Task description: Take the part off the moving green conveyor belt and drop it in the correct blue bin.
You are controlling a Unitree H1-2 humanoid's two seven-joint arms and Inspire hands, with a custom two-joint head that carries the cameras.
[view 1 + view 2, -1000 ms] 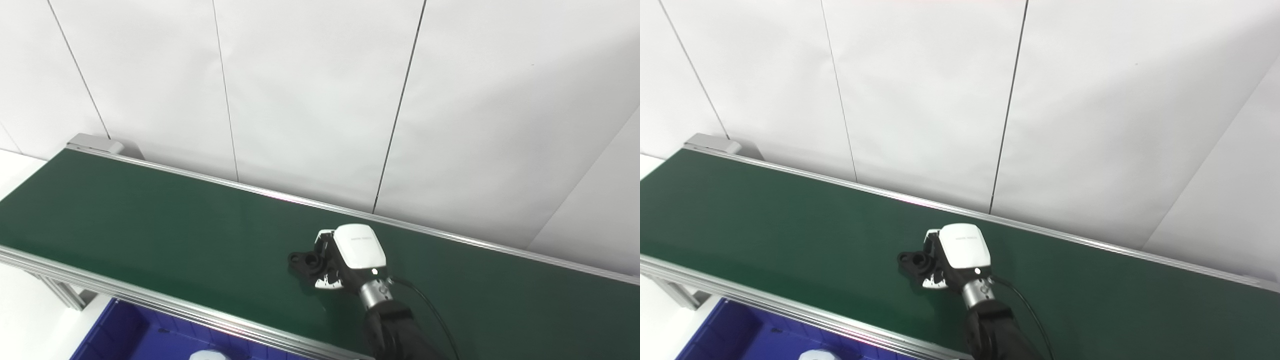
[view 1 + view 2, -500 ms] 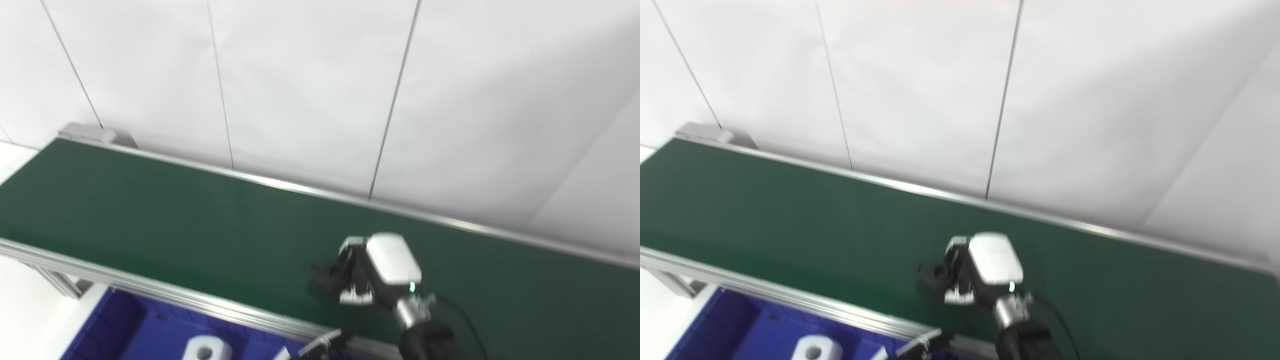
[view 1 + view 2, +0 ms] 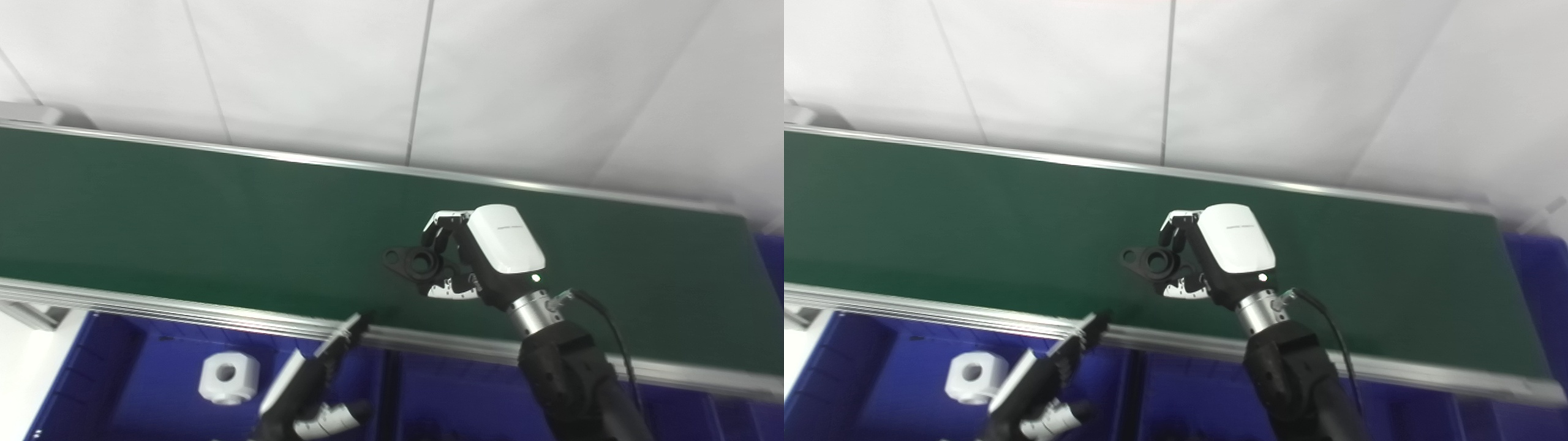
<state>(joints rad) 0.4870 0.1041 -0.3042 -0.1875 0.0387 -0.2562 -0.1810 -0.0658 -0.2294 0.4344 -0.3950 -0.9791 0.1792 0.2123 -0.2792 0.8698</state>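
Clearly the right hand [image 3: 474, 260] is clamped on the one black part [image 3: 413, 264] at frame centre, held above the green conveyor belt [image 3: 184, 214], presumably to carry it to a bin. One white part [image 3: 228, 378] lies in the blue bin [image 3: 135, 392] at lower left, beside the left hand [image 3: 306, 392], whose fingers look loosely apart, holding nothing.

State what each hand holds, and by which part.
The right hand grips the black part by its right end; the ringed left end sticks out free. The left hand holds nothing visible.
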